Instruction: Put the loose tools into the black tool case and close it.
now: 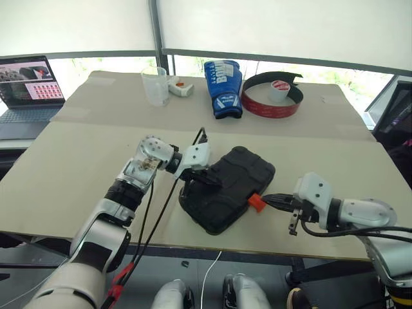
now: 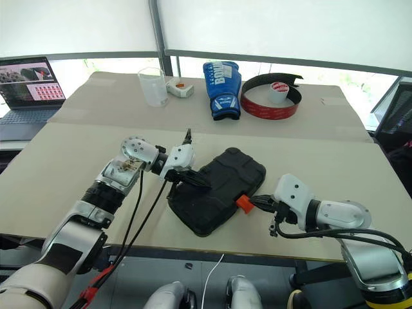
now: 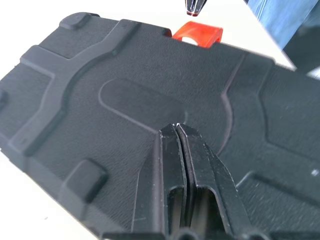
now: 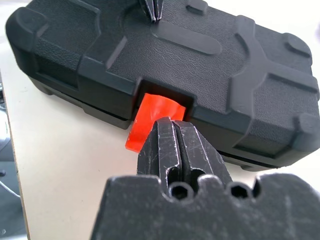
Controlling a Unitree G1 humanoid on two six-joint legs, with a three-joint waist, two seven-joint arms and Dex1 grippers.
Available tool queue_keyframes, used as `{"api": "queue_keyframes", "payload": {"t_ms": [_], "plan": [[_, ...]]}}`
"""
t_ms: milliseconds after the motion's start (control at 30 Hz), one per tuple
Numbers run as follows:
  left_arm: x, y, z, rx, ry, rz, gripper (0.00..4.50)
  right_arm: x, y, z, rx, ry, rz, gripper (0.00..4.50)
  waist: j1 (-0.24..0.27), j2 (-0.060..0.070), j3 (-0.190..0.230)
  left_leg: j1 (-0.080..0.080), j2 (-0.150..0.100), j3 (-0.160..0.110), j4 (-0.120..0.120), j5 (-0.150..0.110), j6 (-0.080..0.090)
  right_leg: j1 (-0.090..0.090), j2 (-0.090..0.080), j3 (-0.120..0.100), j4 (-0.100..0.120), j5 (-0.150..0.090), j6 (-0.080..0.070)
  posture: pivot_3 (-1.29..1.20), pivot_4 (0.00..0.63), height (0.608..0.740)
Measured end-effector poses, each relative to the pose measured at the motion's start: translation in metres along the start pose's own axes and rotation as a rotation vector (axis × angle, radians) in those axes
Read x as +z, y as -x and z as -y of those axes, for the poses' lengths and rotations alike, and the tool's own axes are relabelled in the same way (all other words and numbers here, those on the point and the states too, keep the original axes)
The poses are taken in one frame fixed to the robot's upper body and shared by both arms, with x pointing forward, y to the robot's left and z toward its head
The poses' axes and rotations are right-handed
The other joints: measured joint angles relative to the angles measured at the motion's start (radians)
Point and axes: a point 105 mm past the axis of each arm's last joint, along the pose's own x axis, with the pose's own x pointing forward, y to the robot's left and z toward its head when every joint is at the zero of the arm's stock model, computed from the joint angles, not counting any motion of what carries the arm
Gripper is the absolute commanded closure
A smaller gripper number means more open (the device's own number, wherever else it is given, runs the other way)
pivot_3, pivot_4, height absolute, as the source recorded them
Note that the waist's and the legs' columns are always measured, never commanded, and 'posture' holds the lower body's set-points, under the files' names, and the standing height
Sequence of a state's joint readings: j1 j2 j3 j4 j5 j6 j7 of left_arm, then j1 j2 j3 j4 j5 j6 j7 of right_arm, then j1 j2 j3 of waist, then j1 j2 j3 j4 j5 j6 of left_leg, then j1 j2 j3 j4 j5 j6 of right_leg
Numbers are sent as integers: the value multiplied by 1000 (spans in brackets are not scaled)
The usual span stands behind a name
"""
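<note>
Beige worktop carries the black tool case near its front edge, lid down. Its orange latch sticks out toward the right hand, clenched, tips at the latch. Left hand, also clenched, rests on the lid. Behind lie a blue boxing glove and a plastic cup.

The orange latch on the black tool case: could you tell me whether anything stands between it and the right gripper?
Nothing visible does. The right gripper, fingers shut, points straight at the orange latch on the closed black tool case, with only bare table around it.
</note>
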State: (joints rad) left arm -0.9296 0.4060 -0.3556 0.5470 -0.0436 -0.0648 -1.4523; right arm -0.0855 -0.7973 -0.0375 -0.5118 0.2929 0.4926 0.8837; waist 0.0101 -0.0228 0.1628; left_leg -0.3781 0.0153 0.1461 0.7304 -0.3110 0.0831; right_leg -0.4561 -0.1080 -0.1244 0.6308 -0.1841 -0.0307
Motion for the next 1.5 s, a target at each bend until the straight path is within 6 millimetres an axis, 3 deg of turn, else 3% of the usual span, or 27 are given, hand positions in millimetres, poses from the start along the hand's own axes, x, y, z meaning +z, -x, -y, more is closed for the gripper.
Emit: {"api": "queue_keyframes", "payload": {"t_ms": [167,333,467,533,767,933,1233,1500], "plan": [[-1,0,0,2,0,-1,4415,-10,-8,-5,10,-9,-40,4500,-1,0,-1,0,0,0,0,-1,1,0,0,0,0,0,0,0,150,727],[0,0,-2,13,4,5,4415,-37,-17,-13,10,-65,-107,4500,-1,0,-1,0,0,0,0,0,1,0,0,0,0,0,0,0,150,727],[0,0,-2,16,6,8,4415,-43,-21,-12,-5,-66,-110,4500,0,0,-1,0,0,0,0,0,1,0,0,0,0,0,0,0,150,727],[0,0,-2,17,6,9,4415,-42,-20,-12,-4,-74,-101,4500,0,0,-1,0,0,0,0,-1,1,0,0,0,0,0,0,0,150,727],[-1,0,-3,17,8,8,4415,9,12,-4,41,-106,55,4500,1,0,-2,0,0,-1,0,-1,2,1,0,0,0,0,0,0,150,727],[0,0,-4,21,2,9,4415,17,9,7,28,-78,37,4500,0,0,-2,0,0,-1,0,-2,4,0,0,0,0,0,0,0,150,727],[1,-1,-6,29,-2,14,4415,9,-11,12,49,-52,-31,4500,2,0,-2,-2,0,-1,0,-2,4,0,0,-2,-1,0,0,0,150,727],[1,0,-7,39,-1,14,4415,-17,3,-1,80,-88,-140,4500,2,0,-2,-2,0,-1,0,-2,4,0,-1,-2,-1,0,0,0,150,727]]}}
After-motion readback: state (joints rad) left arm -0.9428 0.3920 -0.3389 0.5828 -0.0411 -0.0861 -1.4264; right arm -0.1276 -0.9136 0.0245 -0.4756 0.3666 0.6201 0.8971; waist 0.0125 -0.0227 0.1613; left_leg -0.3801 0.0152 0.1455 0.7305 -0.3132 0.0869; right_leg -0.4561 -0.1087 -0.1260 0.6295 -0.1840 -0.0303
